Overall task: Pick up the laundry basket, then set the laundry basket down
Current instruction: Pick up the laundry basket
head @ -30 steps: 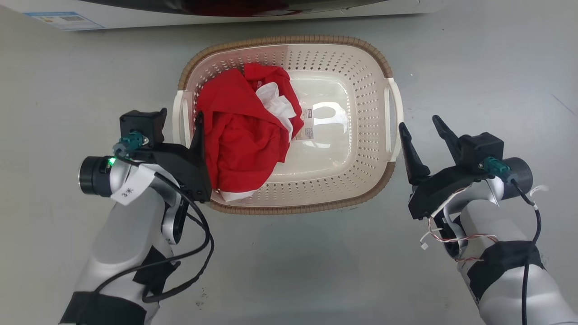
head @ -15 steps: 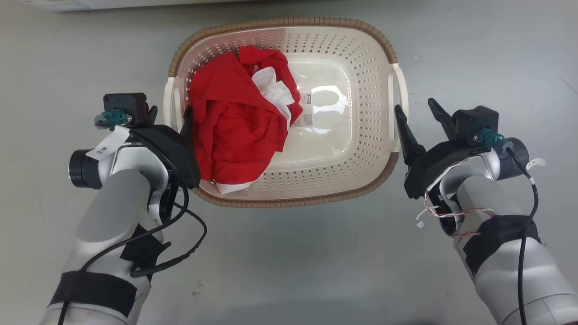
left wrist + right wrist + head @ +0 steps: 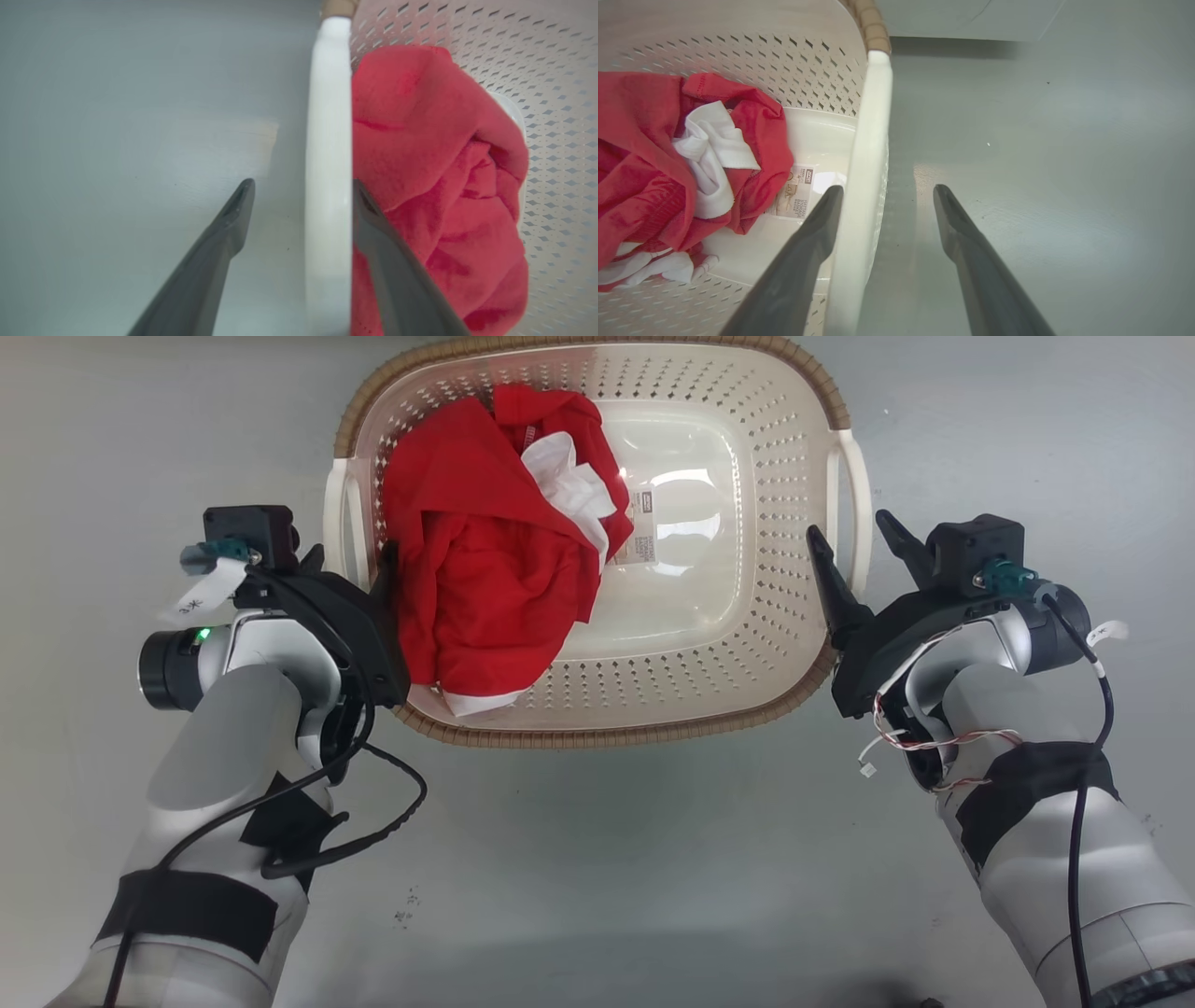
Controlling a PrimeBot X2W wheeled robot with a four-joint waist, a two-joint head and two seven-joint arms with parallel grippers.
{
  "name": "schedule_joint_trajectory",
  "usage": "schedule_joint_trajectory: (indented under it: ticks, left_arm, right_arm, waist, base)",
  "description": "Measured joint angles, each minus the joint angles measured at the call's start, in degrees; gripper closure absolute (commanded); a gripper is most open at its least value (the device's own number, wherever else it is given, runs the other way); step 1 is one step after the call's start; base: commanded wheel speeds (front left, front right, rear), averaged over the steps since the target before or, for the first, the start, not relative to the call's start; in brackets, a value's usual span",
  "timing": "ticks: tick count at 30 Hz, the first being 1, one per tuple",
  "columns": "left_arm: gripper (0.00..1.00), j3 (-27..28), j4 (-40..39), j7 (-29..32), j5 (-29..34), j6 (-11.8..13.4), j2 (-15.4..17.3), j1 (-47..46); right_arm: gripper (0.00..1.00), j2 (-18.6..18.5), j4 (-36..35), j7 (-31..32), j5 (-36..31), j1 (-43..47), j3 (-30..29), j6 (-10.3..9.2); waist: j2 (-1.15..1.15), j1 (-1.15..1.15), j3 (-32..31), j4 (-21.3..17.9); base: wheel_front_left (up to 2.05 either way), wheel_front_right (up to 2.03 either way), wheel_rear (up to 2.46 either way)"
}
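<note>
The laundry basket [image 3: 597, 739] is cream with perforated walls, a brown woven-look rim and white side handles, and stands on the grey floor. A red garment [image 3: 485, 588] with white cloth fills its left half, beside a small label [image 3: 642, 532]. My left gripper [image 3: 350, 560] is open and straddles the left handle [image 3: 329, 116], one finger inside against the red garment [image 3: 420, 163], the other outside. The right gripper [image 3: 848, 527] is open too, astride the right handle [image 3: 873, 116], with one finger inside the basket [image 3: 738, 28] and one over the floor.
Grey floor [image 3: 597, 896] surrounds the basket on all sides. Loose cables hang from both forearms.
The head camera has tilted, so the basket sits higher in the picture and the white appliance is gone. The right gripper has moved down until its fingers straddle the right handle.
</note>
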Motion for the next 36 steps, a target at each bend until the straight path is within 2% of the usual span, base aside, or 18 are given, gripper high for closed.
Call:
schedule_joint_trajectory:
  ticks: [1,2,3,4,6,8,15,36]
  left_arm:
    - [0.0,0.0,0.3,0.0,-0.3,0.0,0.0,-0.2]
    - [0.13,0.2,0.7,0.0,-0.5,0.0,0.0,-0.4]
    - [0.91,0.3,1.0,0.0,-1.0,-0.2,-0.1,-0.6]
    - [1.0,0.4,1.4,0.0,-1.4,-0.5,-0.1,-0.7]
    - [1.0,0.4,1.8,0.0,-1.5,-1.1,-0.6,-0.7]
    - [1.0,0.4,2.3,-0.1,-1.9,-1.0,-1.6,-0.8]
    - [1.0,0.5,4.1,-0.5,-2.4,-1.5,-1.8,-1.1]
    - [1.0,0.2,9.3,-0.4,-3.4,-2.6,-3.2,0.9]
  right_arm:
    - [0.0,0.0,0.4,0.0,0.2,-0.3,0.1,0.01]
    - [0.23,0.0,0.8,0.3,0.4,-0.5,0.1,0.18]
    - [1.0,0.0,1.2,0.5,0.4,-0.7,0.1,0.26]
    - [1.0,0.0,1.6,0.5,0.5,-0.8,0.2,0.36]
    - [1.0,0.7,2.0,0.5,0.8,-0.8,0.4,0.91]
    - [1.0,1.3,2.7,0.5,1.3,-1.3,0.2,0.59]
    - [1.0,1.4,4.8,0.4,1.8,-2.1,0.2,0.68]
    - [1.0,2.2,10.8,0.4,4.3,0.9,0.2,1.44]
  waist:
    - [0.0,0.0,0.2,0.1]
    - [0.0,0.0,0.5,0.1]
    - [0.0,0.0,0.7,0.2]
    - [0.0,0.0,0.8,0.2]
    - [0.0,0.0,0.9,0.3]
    - [0.0,-0.01,1.0,0.4]
    - [0.0,0.0,0.5,0.4]
    - [0.0,0.0,-9.3,0.0]
  base:
    - [0.0,0.0,0.0]
    - [0.0,0.0,0.0]
    - [0.0,0.0,0.0]
    - [0.0,0.0,0.0]
    - [0.0,0.0,0.0]
    - [0.0,0.0,0.0]
    - [0.0,0.0,0.0]
    - [0.0,0.0,0.0]
